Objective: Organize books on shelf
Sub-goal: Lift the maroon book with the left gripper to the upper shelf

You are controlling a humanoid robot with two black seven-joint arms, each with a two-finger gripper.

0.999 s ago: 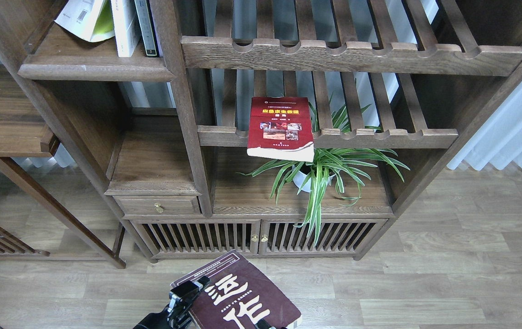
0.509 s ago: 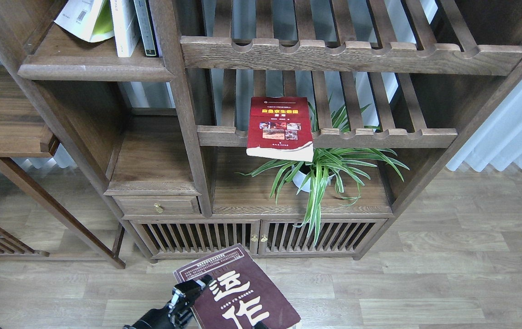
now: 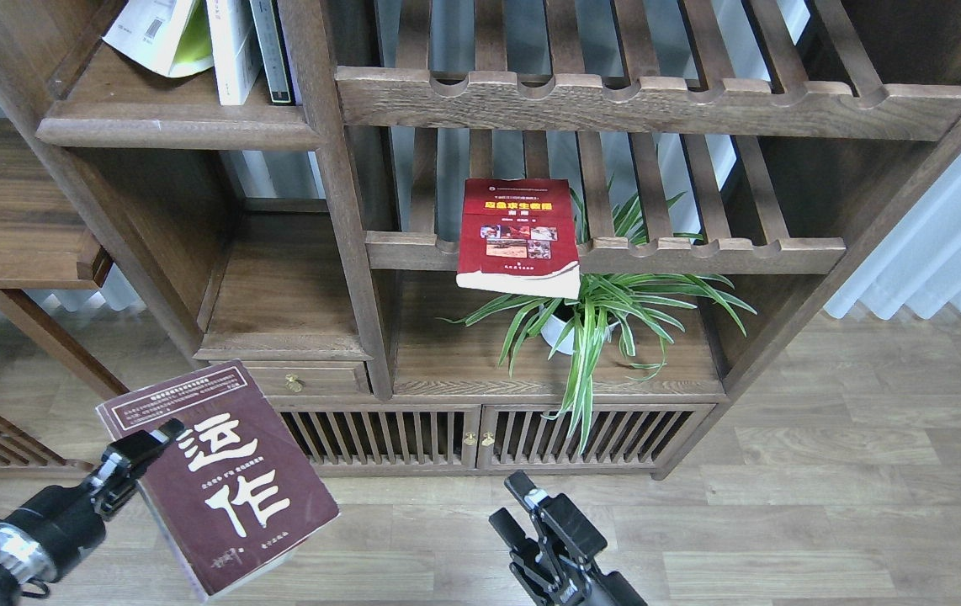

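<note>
My left gripper (image 3: 144, 454) is shut on the left edge of the thick dark maroon book (image 3: 224, 480) with large white characters, held in the air at the lower left, below the small drawer. My right gripper (image 3: 512, 503) is open and empty at the bottom centre, in front of the cabinet doors. The red book (image 3: 518, 236) with yellow title and photos lies on the lower slatted rack, overhanging its front rail. The yellow-green book (image 3: 162, 34) leans on the solid plank shelf (image 3: 169, 130) at the top left, next to thin upright books (image 3: 249, 50).
A potted spider plant (image 3: 594, 316) stands on the cabinet top under the red book. A small drawer (image 3: 295, 380) and slatted cabinet doors (image 3: 480, 436) are below. A wooden table (image 3: 9, 210) is at the left. White curtains (image 3: 943, 227) hang at the right.
My left gripper has carried the maroon book up and far to the left. My right gripper has let go of the book and now shows open at the bottom centre.
</note>
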